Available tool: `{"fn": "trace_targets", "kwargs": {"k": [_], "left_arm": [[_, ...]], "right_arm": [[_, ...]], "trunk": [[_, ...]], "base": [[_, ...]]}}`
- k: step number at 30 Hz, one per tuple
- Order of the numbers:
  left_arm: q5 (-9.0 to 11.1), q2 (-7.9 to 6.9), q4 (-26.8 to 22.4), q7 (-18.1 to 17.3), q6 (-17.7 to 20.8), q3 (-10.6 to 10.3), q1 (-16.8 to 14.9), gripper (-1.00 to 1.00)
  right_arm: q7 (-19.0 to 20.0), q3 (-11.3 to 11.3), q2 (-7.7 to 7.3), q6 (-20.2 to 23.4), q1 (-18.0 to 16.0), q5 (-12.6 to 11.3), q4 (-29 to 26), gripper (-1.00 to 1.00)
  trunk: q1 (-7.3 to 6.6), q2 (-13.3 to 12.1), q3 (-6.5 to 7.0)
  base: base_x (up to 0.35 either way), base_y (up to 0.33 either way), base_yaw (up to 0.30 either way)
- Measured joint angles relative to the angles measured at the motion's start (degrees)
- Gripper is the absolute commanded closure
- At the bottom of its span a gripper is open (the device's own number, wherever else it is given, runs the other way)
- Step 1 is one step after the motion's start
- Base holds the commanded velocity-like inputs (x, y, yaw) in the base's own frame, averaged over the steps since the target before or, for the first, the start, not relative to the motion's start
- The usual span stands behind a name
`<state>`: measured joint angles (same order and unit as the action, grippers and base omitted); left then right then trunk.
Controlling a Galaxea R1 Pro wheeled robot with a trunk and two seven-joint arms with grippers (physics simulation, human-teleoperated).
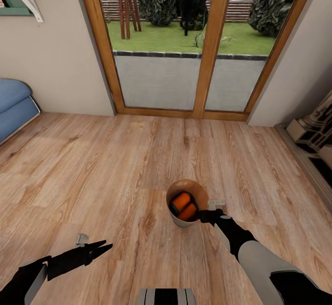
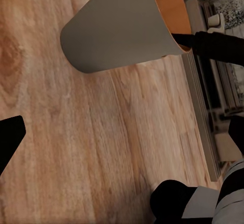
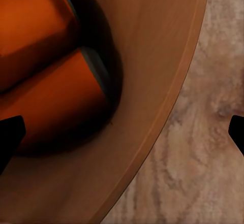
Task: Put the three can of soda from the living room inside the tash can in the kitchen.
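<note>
The tash can (image 1: 185, 222), a pale tapered bucket with an orange-brown inside, stands on the brown plank floor of the living room, in front of the glass doors. Two orange cans of soda (image 1: 180, 200) (image 1: 188, 212) lie side by side in it, and show large in the right wrist view (image 3: 30, 26) (image 3: 56, 102). My right gripper (image 1: 205, 214) is at the bucket's near right rim, open, with the rim (image 3: 168, 117) running between its spread fingertips (image 3: 122, 135). My left gripper (image 1: 102, 248) hovers low to the left, open, apart from the bucket's outer wall (image 2: 117, 31).
Wood-framed glass doors (image 1: 210, 65) close the room ahead, with a garden behind. A blue sofa (image 1: 14, 104) sits at the left wall. A low dark cabinet (image 1: 316, 139) runs along the right. Bare plank floor (image 1: 115, 157) surrounds the bucket.
</note>
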<state>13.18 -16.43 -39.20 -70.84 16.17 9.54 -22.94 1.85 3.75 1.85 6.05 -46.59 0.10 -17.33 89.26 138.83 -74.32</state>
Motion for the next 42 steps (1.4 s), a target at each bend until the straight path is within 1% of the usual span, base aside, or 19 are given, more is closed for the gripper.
{"fn": "trace_targets", "kwargs": {"k": [10,30,42], "left_arm": [[0.0,0.0,0.0,0.0,0.0,-0.12,0.0,-1.0],[0.0,0.0,0.0,0.0,0.0,-0.05,0.0,-1.0],[0.0,0.0,0.0,0.0,0.0,-0.05,0.0,-1.0]], "right_arm": [[0.0,0.05,0.0,-0.02,0.01,-0.01,0.02,-1.0],[0.0,0.03,0.0,-0.01,0.01,-0.02,0.02,-1.0],[0.0,0.06,0.23,0.01,0.01,-0.02,0.03,-1.0]], "trunk": [[0.0,0.0,0.0],[0.0,0.0,0.0],[0.0,0.0,0.0]], "base": [[0.0,0.067,0.0],[0.0,0.004,0.0],[0.061,0.0,0.0]]}}
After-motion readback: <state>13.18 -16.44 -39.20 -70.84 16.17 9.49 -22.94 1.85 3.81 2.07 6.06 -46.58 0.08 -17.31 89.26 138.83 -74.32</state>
